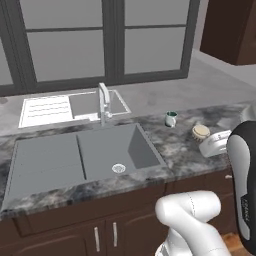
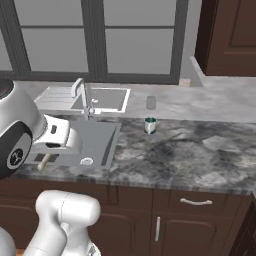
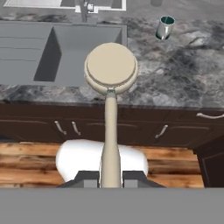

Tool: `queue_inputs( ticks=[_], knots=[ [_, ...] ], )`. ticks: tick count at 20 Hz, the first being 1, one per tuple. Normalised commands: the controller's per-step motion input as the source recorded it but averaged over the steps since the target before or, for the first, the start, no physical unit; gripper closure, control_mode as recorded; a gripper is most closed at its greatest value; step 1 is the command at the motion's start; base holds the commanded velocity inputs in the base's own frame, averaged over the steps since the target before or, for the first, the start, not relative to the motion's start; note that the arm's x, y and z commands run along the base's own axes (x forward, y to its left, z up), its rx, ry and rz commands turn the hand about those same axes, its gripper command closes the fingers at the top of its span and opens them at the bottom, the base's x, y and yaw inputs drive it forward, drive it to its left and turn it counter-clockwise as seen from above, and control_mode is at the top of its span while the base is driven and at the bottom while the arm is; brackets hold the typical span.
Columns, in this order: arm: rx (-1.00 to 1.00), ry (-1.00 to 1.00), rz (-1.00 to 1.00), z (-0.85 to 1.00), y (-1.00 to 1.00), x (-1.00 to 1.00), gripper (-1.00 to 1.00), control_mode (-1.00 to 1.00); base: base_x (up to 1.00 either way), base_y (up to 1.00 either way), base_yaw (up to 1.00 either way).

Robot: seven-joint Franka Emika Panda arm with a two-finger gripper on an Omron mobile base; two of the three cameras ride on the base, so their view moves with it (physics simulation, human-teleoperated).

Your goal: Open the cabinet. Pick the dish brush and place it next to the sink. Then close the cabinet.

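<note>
My gripper (image 3: 110, 177) is shut on the handle of the dish brush (image 3: 110, 65), a beige brush with a round flat head. The brush head (image 1: 201, 131) hangs in front of the marble counter. From the right base camera, the white hand (image 2: 57, 134) and a bit of the brush (image 2: 44, 161) show in front of the sink (image 2: 97, 142). The grey basin (image 3: 65, 48) has a curved faucet (image 1: 103, 102) behind it. The dark brown cabinet (image 2: 232, 35) hangs at the upper right; I cannot tell how its doors stand.
A small green cup (image 1: 171, 119) stands on the counter behind the brush, and its grey reflection shows in the back wall. A large window runs along the back wall. Brown low cabinets and a drawer (image 2: 196, 202) sit under the counter, above a wood floor.
</note>
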Motion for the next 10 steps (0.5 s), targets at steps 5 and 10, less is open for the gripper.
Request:
queue_inputs(
  ticks=[5, 10],
  knots=[
    [0.00, 0.00, 0.00, 0.00, 0.00, 0.00, 1.00, 1.00, 0.34, 0.00, 0.00],
    [0.00, 0.00, 0.00, 0.00, 0.00, 0.00, 1.00, 1.00, 0.71, 0.00, 0.00]
  ],
)
